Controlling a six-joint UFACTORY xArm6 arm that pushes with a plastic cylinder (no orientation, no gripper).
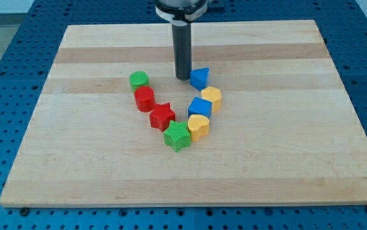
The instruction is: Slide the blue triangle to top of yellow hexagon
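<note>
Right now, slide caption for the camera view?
My tip beside the blue triangle, just above the yellow hexagon.

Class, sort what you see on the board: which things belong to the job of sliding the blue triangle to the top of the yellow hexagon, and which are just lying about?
Belong: blue triangle, yellow hexagon, my tip just left of the triangle.

Lying about: green cylinder, red cylinder, red star, green block, yellow heart, blue block.

Bright even light, sharp, soft shadows

A lab: wooden board (107, 166) on blue perforated bench (4, 96).
</note>
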